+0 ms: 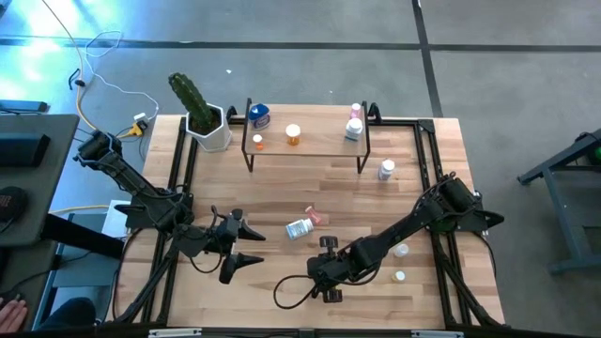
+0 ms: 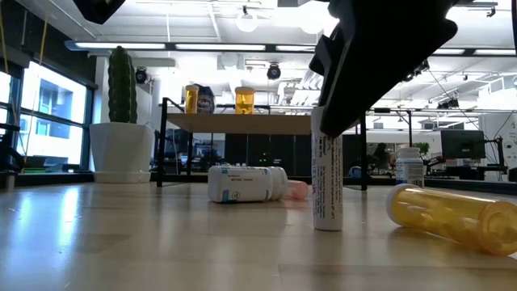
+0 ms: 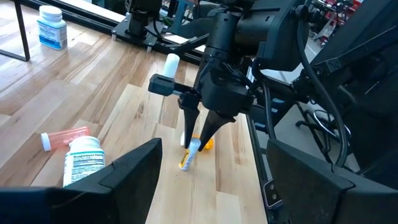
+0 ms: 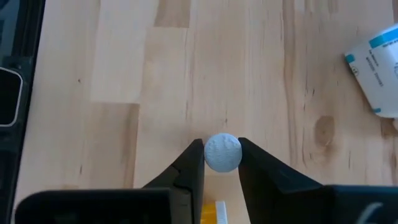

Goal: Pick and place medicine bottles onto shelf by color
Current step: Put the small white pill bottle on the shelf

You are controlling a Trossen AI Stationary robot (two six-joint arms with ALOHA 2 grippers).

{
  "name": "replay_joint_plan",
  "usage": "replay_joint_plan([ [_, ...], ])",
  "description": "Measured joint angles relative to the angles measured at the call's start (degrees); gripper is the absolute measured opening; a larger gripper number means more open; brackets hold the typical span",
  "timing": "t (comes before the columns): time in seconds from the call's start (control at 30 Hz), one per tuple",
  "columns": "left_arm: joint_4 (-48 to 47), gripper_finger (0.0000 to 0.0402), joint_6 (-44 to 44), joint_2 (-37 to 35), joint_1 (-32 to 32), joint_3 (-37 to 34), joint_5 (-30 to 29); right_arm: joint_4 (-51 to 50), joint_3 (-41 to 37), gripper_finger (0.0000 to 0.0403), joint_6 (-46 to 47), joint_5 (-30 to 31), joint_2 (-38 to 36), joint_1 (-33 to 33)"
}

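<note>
My right gripper [image 4: 222, 151] points down over the table's near middle [image 1: 326, 270] and is shut on a slim vial [image 2: 327, 182] with a white cap and a white and yellow label. My left gripper [image 1: 252, 246] hovers open to its left, touching nothing. A white bottle [image 1: 299, 228] and a pink vial [image 1: 315, 218] lie on their sides mid-table. The shelf [image 1: 319, 148] stands at the far edge and carries a blue bottle [image 1: 259, 116], orange ones [image 1: 293, 134] and pink and white ones [image 1: 354, 120]. My right gripper pinches the vial's round white cap [image 4: 222, 152], its top end, between the two fingertips [image 3: 186, 118]. The fingers come from above, pointing down. The vial hangs below them, about upright, and its lower end [image 2: 327, 228] is at the tabletop.
A cactus in a white pot [image 1: 202, 117] stands left of the shelf. A white bottle [image 1: 386, 170] stands right of the shelf's leg. An orange bottle [image 2: 452, 214] lies near the held vial, and two white-capped pieces [image 1: 401, 250] sit near the right arm.
</note>
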Motion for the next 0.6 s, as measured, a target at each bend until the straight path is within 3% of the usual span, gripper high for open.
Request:
replay_joint_plan([
  [0.23, 0.0, 0.028, 2.5, 0.0, 0.0, 0.0, 0.0, -0.3, 1.0, 0.0069, 5.5, -0.7, 0.0, -0.3],
  [0.6, -0.6, 0.028, 9.8, 0.0, 0.0, 0.0, 0.0, -4.3, 8.0, 0.0069, 9.5, 4.5, 0.0, -3.4],
])
